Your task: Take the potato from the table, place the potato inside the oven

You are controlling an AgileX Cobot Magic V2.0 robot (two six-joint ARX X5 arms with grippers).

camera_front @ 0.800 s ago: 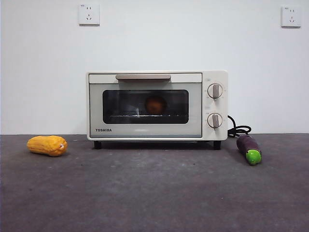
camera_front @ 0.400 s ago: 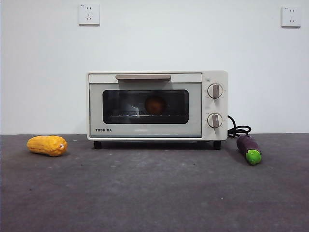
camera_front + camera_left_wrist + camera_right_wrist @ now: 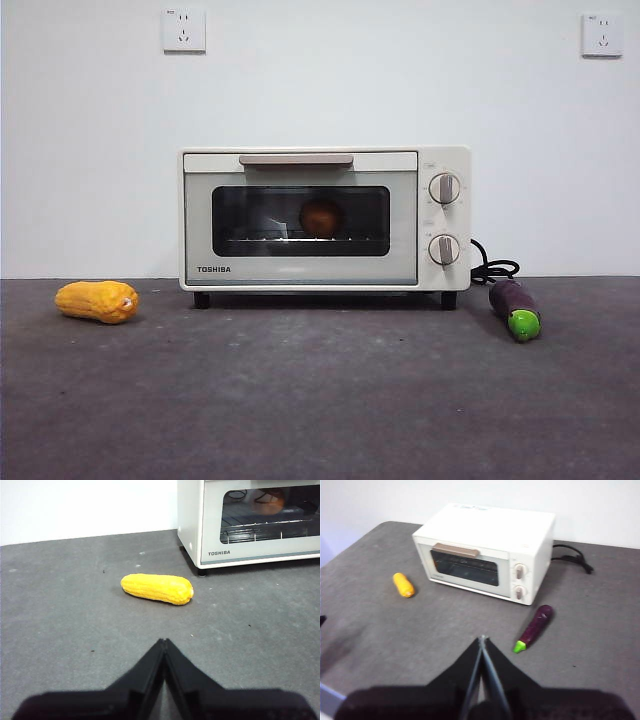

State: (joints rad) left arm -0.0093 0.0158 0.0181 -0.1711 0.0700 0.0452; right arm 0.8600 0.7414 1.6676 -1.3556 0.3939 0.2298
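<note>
**Potato in oven, door shut**

White wall with sockets behind a dark grey surface (image 3: 320, 400). The potato (image 3: 322, 217) sits on the rack inside the oven (image 3: 325, 220), seen through the closed glass door. In the front view, corn (image 3: 97, 301) lies at the oven's 8 o'clock, eggplant (image 3: 515, 309) at its 4 o'clock. Left gripper (image 3: 164, 645) and right gripper (image 3: 482, 642) are both clenched, grasping nothing, hanging over bare surface away from the oven. The task looks complete; I judge no further move is needed beyond resting the arms.
</note>
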